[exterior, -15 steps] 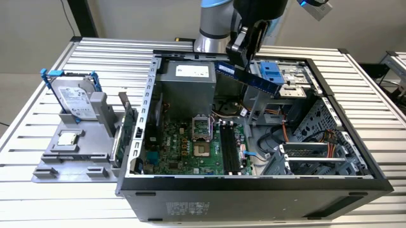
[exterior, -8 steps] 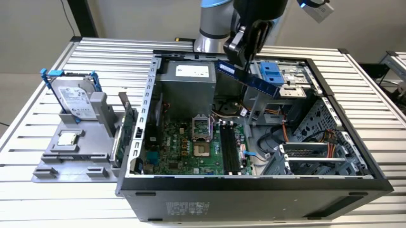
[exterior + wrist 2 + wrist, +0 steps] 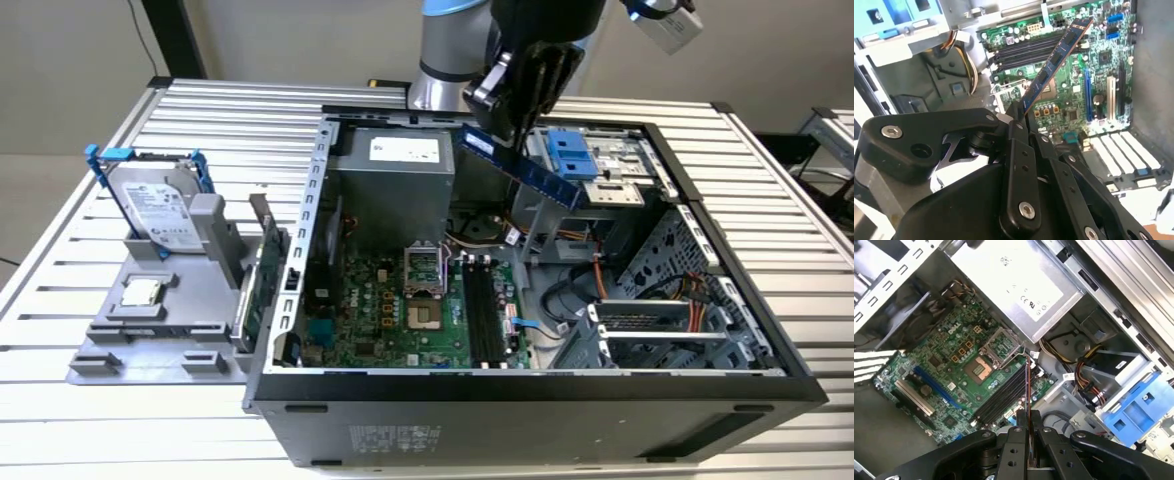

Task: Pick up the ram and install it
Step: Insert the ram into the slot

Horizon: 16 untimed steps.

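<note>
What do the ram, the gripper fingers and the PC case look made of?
The ram: matte dark blue circuit board with a row of black chips, likely laminate. The gripper fingers: smooth black screwed links, either metal or plastic, can't tell. The PC case: bare grey sheet metal, going by its punched holes and folded edges.

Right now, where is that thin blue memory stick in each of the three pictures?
Exterior view: the memory stick hangs tilted from the gripper, above the open computer case.
Second wrist view: it juts from the gripper across the green board.
First wrist view: seen edge-on, over the black slots.
Shared landmark: the black slots.
</note>
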Each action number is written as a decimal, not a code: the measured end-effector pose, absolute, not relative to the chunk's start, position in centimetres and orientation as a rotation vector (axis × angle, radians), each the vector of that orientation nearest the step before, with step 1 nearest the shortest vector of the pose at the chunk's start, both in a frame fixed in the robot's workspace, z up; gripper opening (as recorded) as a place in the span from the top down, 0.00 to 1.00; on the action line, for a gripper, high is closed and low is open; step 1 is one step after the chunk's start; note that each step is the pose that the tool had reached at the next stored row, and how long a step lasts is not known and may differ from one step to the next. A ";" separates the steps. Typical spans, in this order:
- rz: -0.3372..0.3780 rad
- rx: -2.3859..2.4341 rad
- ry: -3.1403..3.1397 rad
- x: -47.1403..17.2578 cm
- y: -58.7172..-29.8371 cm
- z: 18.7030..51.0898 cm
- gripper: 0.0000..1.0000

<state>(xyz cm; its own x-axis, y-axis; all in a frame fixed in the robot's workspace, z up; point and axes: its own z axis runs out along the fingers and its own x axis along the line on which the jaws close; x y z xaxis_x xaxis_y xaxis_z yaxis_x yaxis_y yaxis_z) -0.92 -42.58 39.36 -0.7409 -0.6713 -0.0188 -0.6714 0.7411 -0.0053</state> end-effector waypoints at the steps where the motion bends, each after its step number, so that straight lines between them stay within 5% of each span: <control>1: 0.002 -1.100 2.922 -0.9 -42.6 39.4 1.00; 16: -0.008 -0.779 3.026 -0.9 -42.6 39.3 1.00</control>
